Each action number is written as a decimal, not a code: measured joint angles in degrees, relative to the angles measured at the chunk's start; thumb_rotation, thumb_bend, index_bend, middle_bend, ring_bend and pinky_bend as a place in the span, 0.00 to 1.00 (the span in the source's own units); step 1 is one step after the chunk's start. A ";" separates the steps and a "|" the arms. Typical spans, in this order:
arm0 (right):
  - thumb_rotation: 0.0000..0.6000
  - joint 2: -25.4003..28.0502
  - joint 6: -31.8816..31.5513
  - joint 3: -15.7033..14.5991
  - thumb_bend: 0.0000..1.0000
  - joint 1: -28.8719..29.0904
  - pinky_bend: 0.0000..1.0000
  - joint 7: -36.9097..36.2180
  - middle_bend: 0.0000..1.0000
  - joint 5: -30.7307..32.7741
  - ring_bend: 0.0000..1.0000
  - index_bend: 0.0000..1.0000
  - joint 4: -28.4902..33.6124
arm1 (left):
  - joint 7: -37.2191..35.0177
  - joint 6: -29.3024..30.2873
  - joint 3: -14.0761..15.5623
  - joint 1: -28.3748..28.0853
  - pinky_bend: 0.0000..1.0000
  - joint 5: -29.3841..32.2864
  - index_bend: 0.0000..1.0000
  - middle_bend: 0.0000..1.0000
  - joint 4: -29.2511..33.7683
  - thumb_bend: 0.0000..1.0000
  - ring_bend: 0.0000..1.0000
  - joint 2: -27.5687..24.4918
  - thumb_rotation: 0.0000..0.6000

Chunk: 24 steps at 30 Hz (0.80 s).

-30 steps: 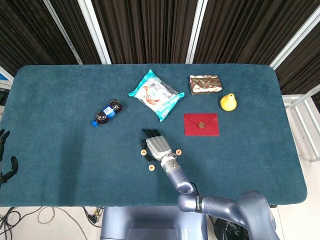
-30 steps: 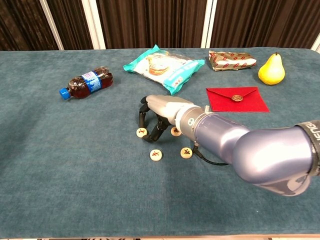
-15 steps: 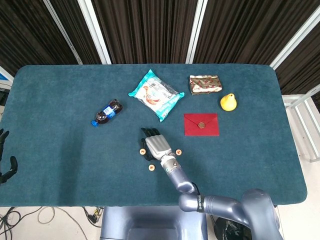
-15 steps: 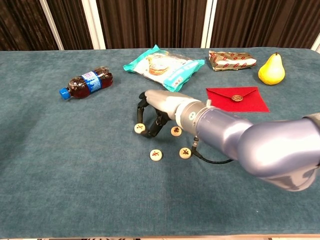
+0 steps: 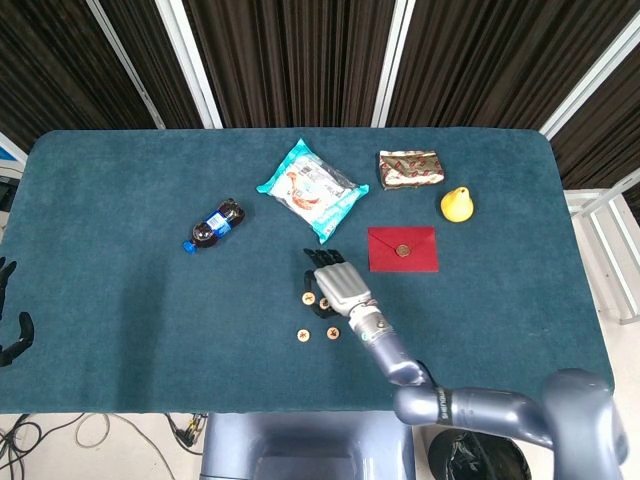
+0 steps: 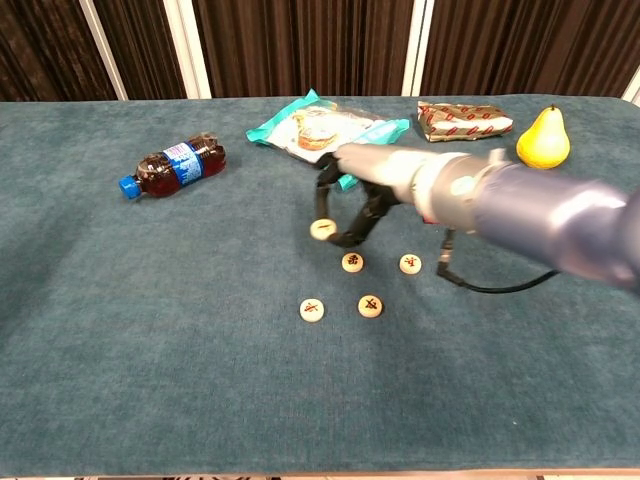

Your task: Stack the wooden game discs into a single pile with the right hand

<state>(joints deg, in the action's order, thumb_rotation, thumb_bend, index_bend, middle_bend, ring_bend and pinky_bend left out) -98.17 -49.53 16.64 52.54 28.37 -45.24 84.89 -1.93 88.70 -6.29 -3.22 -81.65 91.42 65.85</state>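
Now right hand (image 6: 372, 190) fingers (image 6: 345, 238) pinch one disc (image 6: 321, 229) aloft.

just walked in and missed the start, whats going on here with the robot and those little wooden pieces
The right robot hand has pinched one wooden disc and holds it lifted off the blue table. Four other discs lie flat and apart below it, none stacked: two nearer the hand and two toward the front. So the pile is not started yet. The left robot hand is idle at the table's edge. A bottle, snack bag, red envelope and pear sit untouched.
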 measured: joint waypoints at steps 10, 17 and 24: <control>1.00 4.77 -2.32 -3.66 0.44 -3.32 0.00 -1.61 0.00 -1.15 0.00 0.57 3.04 | 0.02 0.21 -0.04 0.09 0.00 -0.04 0.06 0.00 0.04 0.58 0.00 -0.01 1.00; 1.00 4.89 -1.48 -4.58 0.44 -3.67 0.00 -3.04 0.00 -0.40 0.00 0.57 0.86 | 0.14 0.17 -0.07 0.09 0.00 0.05 0.06 0.00 0.04 0.58 0.00 0.06 1.00; 1.00 3.98 -2.05 -5.68 0.44 -4.44 0.00 -4.45 0.00 -1.99 0.00 0.57 -1.07 | 0.20 0.19 -0.03 0.06 0.00 -0.11 0.06 0.00 0.04 0.58 0.00 0.07 1.00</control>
<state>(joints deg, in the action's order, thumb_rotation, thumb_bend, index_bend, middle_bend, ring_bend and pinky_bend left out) -94.20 -51.58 10.96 48.09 23.93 -47.23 83.82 -1.74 88.89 -6.33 -3.16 -81.76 91.47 65.92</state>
